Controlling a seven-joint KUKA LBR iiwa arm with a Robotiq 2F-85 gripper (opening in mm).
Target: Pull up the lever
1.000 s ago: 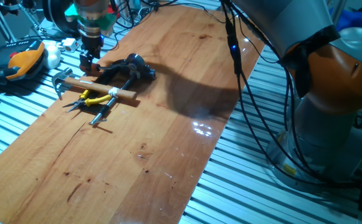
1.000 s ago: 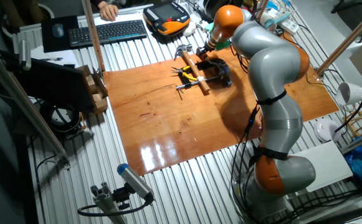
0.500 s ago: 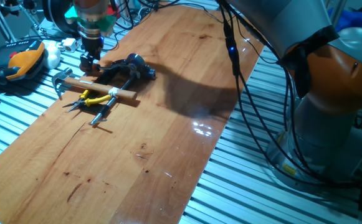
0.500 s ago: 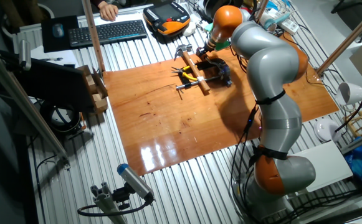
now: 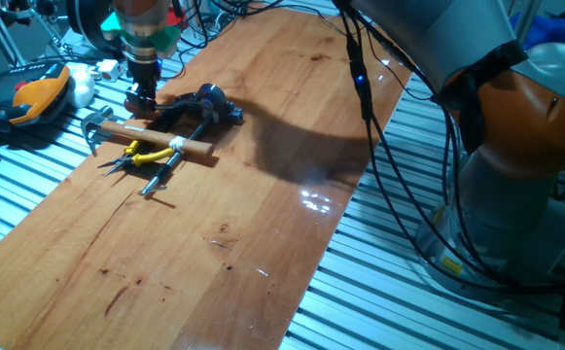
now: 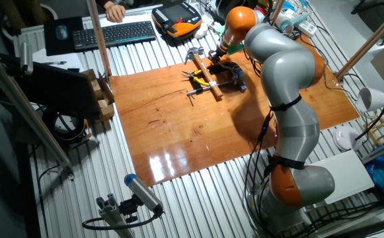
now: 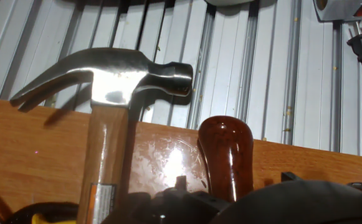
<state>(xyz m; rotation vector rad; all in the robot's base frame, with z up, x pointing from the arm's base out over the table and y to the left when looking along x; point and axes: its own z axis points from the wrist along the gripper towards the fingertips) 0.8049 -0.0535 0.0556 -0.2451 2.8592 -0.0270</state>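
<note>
So the end effector (image 5: 143, 94) is parked at the left edge of the wooden bench (image 5: 263, 194), hanging straight down over the lever (image 5: 138, 98). From one fixed view it looks like the fingers sit right at the reddish-brown knob, but honestly I can't tell if they're clamped on it or just around it, too small and dark there. The other fixed view shows the same spot with the end effector (image 6: 217, 54) low over the bench (image 6: 178, 125), no clearer on the grip.

The hand view is the good one: the knob of the lever (image 7: 225, 155) fills the lower middle, standing roughly upright, glossy dark red-brown, with dark blurry metal at the bottom edge below it. The fingers show dark and blurry at the bottom of that shot.

Just left of the knob lies the hammer (image 7: 112, 93), steel claw head toward the far slatted surface, pale wooden shaft running toward the camera. In the fixed view the hammer (image 5: 151, 136) lies just near of the lever, with the yellow pliers (image 5: 146, 156) crossing beside its shaft. An orange and black pendant (image 5: 39, 92) sits off the bench to the left.
</note>
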